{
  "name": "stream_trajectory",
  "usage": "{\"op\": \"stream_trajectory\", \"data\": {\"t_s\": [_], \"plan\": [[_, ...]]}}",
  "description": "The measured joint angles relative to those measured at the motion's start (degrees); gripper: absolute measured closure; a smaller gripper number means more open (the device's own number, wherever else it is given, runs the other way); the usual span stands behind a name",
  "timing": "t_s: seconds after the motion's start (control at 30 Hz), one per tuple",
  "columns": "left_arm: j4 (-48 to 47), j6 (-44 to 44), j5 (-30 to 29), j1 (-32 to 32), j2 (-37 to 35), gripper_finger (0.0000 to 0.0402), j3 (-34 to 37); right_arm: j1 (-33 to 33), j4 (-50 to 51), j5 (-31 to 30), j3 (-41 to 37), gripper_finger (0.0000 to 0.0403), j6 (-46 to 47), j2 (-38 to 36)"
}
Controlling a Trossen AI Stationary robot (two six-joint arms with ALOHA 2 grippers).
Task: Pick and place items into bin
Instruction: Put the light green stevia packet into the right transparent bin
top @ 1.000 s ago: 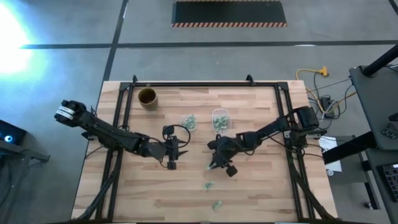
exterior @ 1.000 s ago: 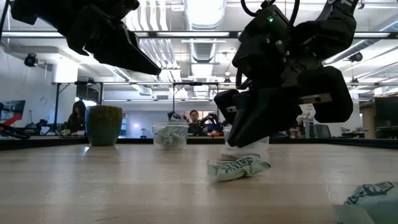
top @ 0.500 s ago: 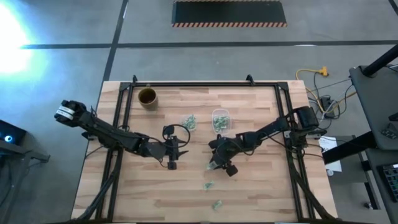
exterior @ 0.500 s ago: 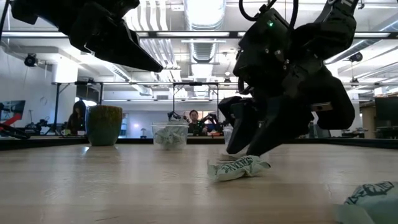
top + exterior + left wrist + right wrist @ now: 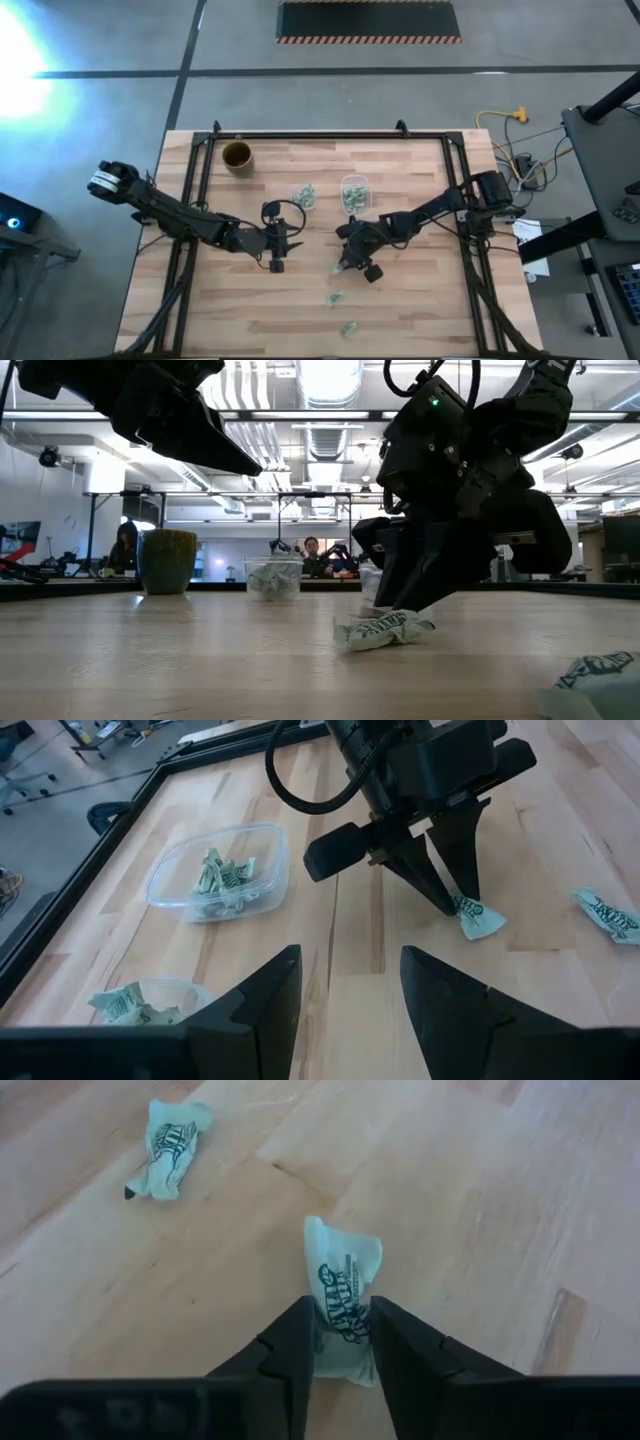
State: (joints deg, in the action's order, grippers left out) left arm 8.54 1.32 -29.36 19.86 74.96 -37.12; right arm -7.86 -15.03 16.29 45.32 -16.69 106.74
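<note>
While pinched between the right hand's (image 5: 340, 1342) fingers, a wrapper (image 5: 345, 1295).

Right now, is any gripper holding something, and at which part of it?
The right gripper pinches a green-and-white wrapper piece at its near end, down on the table. The left gripper is open, holding nothing.

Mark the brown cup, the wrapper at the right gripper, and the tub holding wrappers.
brown cup (image 5: 237, 156), high view, its round opening
wrapper (image 5: 342, 1312), right wrist view, its printed middle
clear tub (image 5: 217, 873), left wrist view, its rim
</note>
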Motion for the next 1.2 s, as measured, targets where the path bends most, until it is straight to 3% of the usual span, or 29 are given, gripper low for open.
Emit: {"op": "stream_trajectory", "data": {"t_s": [0.43, 0.77, 0.9, 1.1, 1.2], "plan": [[0.0, 0.0, 0.0, 0.0, 0.0, 0.0246, 0.0, 0.0, -0.3, -2.8, 0.0, 0.0389, -2.0, 0.0], [0.0, 0.0, 0.0, 0.0, 0.0, 0.0246, 0.0, 0.0, 2.1, -3.9, 1.6, 0.0394, -2.9, -0.9], [0.0, -0.1, 0.0, 0.0, 0.0, 0.0246, 0.0, 0.0, 8.6, -10.1, 3.5, 0.0394, -3.5, -3.9], [0.0, -0.1, 0.0, 0.0, 0.0, 0.0246, 0.0, 0.4, 20.7, -27.5, 5.1, 0.0394, -3.5, -11.4], [0.0, -0.1, 0.0, 0.0, 0.0, 0.0246, 0.0, 2.2, 23.1, -33.4, 4.3, 0.0394, -3.3, -16.1]]}}
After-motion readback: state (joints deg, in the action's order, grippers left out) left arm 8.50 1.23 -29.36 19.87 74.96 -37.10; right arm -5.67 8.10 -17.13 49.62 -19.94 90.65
